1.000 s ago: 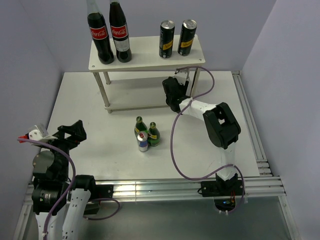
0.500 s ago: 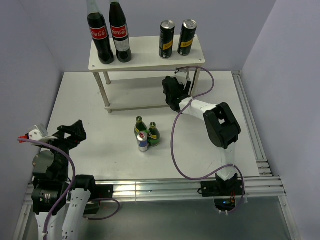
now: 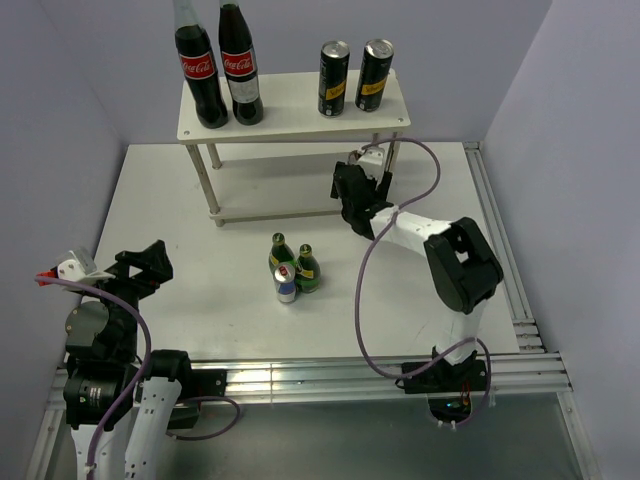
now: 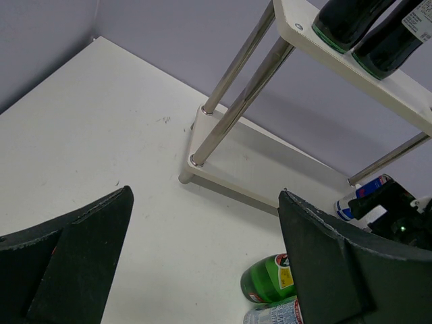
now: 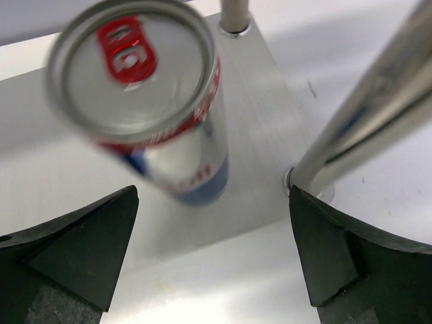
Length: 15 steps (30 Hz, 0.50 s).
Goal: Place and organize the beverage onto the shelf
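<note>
Now the right claw (image 5: 212,233) gapes wide and empty just short of a blue-and-silver can (image 5: 145,101). The can is silver-topped with a red tab and stands on the lower board of the shelf (image 5: 260,108), near its front edge and corner leg (image 5: 364,121). Bare board runs leftward. The left claw (image 4: 206,226) hangs open over the surface (image 4: 88,135).

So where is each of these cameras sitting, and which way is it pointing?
Top: above and behind the arms, looking down on the table, shelf, left arm and right arm.
Left wrist: high over the table, facing the shelf legs; left jaws open at the bottom corners.
Right wrist: close to the lower board, looking down on a blue can; right jaws open either side.
Shared: both wrist views show that can.
</note>
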Tool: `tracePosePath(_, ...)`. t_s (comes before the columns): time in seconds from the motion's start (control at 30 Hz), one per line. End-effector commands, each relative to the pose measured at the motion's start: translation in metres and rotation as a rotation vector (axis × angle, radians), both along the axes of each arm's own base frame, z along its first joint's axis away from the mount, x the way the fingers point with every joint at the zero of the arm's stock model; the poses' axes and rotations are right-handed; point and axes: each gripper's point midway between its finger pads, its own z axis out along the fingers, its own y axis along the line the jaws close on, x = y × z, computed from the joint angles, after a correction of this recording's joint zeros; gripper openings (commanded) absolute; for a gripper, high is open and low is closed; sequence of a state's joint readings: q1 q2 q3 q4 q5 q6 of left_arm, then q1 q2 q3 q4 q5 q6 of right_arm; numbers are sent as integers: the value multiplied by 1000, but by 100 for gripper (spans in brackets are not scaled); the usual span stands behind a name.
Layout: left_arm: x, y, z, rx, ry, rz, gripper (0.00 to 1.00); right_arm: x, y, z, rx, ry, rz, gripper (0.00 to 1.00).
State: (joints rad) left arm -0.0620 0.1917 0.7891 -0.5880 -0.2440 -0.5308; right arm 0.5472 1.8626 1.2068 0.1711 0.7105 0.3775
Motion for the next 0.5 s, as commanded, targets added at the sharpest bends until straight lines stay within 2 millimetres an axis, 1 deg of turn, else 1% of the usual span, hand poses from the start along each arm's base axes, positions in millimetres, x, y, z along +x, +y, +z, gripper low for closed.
tracePosePath(0.0, -2, 3, 8, 16, -35, 15, 96, -11, 16, 34, 69, -77, 83, 100)
tracePosePath(0.07, -1, 4, 8, 16, -32, 16, 96, -17, 18, 37, 77, -74, 110, 100)
tracePosePath(0.1, -1, 4, 8, 16, -30, 18, 96, -22, 17, 31, 75, -52, 124, 100)
tracePosePath(0.13, -1, 4, 8, 14, -32, 18, 96, -27, 16, 38, 94, -63, 124, 100)
tracePosePath(0.17, -1, 4, 8, 14, -30, 19, 96, -33, 16, 38, 102, -59, 131, 100)
tracePosePath(0.2, -1, 4, 8, 14, -32, 21, 96, -44, 14, 27, 102, -35, 141, 100)
tracePosePath(0.23, -1, 4, 8, 14, -30, 21, 96, -51, 12, 38, 140, -60, 136, 100)
tracePosePath(0.27, -1, 4, 8, 14, -32, 21, 96, -60, 13, 39, 150, -60, 144, 100)
tracePosePath(0.3, -1, 4, 7, 15, -27, 21, 96, -73, 9, 26, 143, -35, 143, 100)
tracePosePath(0.33, 0, 4, 7, 15, -26, 21, 96, -83, 5, 38, 174, -67, 127, 100)
tracePosePath(0.37, 0, 4, 8, 15, -27, 21, 96, -91, 4, 40, 180, -74, 129, 100)
tracePosePath(0.4, 0, 4, 8, 15, -27, 21, 96, -108, 3, 28, 162, -46, 136, 100)
tracePosePath(0.43, 0, 4, 6, 16, -22, 18, 96, -119, -1, 40, 210, -79, 108, 100)
tracePosePath(0.47, 0, 4, 7, 16, -25, 18, 96, -137, 1, 26, 205, -44, 123, 100)
